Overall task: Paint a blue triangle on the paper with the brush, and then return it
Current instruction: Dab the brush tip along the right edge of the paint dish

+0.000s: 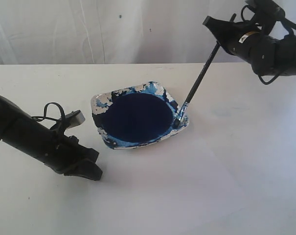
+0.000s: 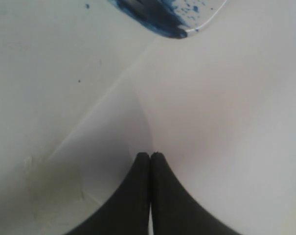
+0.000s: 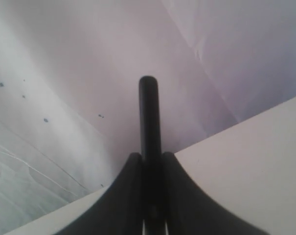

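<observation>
The brush (image 1: 200, 78) slants down from my right gripper (image 1: 211, 24), which is shut on the upper part of its black handle. Its blue-stained tip rests on the right rim of the paint dish (image 1: 101, 100). The right wrist view shows the handle (image 3: 148, 117) clamped between the jaws of the right gripper (image 3: 148, 156). The white paper (image 1: 162, 186) lies in front of the dish, and no blue triangle shows on it. My left gripper (image 1: 91, 169) is shut and empty, low at the front left. In the left wrist view it (image 2: 150, 154) hovers over the paper (image 2: 211, 122).
The dish holds a dark blue pool of paint (image 1: 135, 117), and its rim is smeared blue. A corner of the dish (image 2: 157, 19) shows in the left wrist view. A white curtain (image 1: 113, 29) hangs behind the white table (image 1: 40, 88).
</observation>
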Action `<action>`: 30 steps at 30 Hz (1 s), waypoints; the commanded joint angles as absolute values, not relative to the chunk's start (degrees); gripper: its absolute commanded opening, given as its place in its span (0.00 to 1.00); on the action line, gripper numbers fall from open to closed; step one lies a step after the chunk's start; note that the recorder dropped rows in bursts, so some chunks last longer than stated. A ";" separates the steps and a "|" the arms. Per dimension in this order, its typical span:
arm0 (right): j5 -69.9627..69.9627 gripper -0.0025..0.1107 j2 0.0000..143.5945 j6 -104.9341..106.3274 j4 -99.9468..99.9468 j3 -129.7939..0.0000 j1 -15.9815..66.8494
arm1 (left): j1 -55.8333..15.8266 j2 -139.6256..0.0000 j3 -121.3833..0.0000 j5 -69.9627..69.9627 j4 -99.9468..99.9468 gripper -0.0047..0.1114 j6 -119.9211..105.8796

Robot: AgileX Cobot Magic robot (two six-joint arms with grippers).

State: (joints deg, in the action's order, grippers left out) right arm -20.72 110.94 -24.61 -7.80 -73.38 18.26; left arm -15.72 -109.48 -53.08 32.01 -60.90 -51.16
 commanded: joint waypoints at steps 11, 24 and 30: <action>-20.58 0.02 110.85 -20.66 -7.99 -73.30 16.00 | -16.00 -109.82 -52.55 30.99 -58.61 0.04 -51.37; -22.01 0.02 110.85 -21.28 -7.99 -73.30 15.97 | -16.00 -109.82 -52.55 30.99 -58.61 0.04 -51.37; -22.39 0.02 110.74 -25.16 -8.09 -73.30 15.97 | -16.00 -109.82 -52.55 30.99 -58.61 0.04 -51.37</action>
